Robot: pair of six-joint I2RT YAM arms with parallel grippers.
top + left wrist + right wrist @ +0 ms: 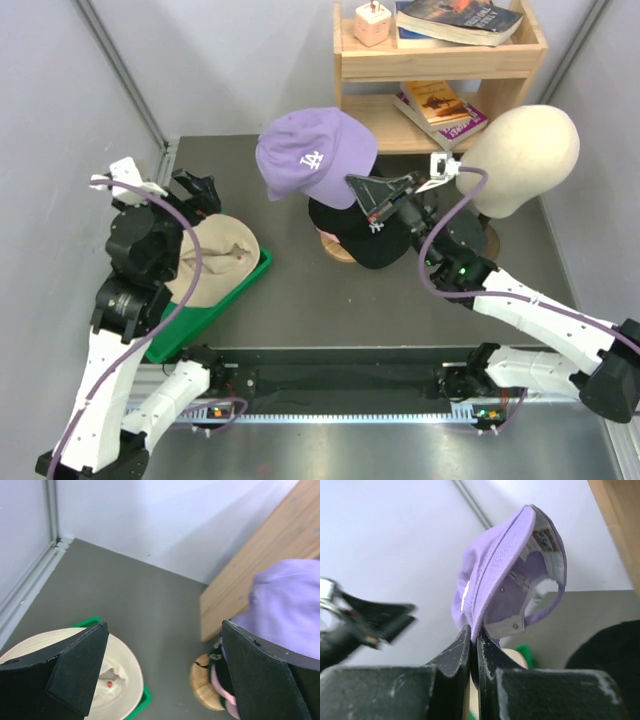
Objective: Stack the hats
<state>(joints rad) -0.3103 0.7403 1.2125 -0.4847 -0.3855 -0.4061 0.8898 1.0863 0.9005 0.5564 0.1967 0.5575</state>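
My right gripper (358, 184) is shut on the edge of the lavender cap (310, 155) and holds it in the air above the hat stack; the right wrist view shows the cap (495, 575) hanging from the pinched jaws (474, 632). Below it a black cap (372, 240) tops the stack on the wooden stand (335, 247); a pale pink cap edge (220, 682) shows under the black in the left wrist view. My left gripper (200, 190) is open and empty above a cream brimmed hat (215, 260) lying in the green tray (195, 325).
The cream mannequin head (520, 150) stands at the right beside my right arm. A wooden shelf (440, 60) with books is at the back. Grey walls close in left and right.
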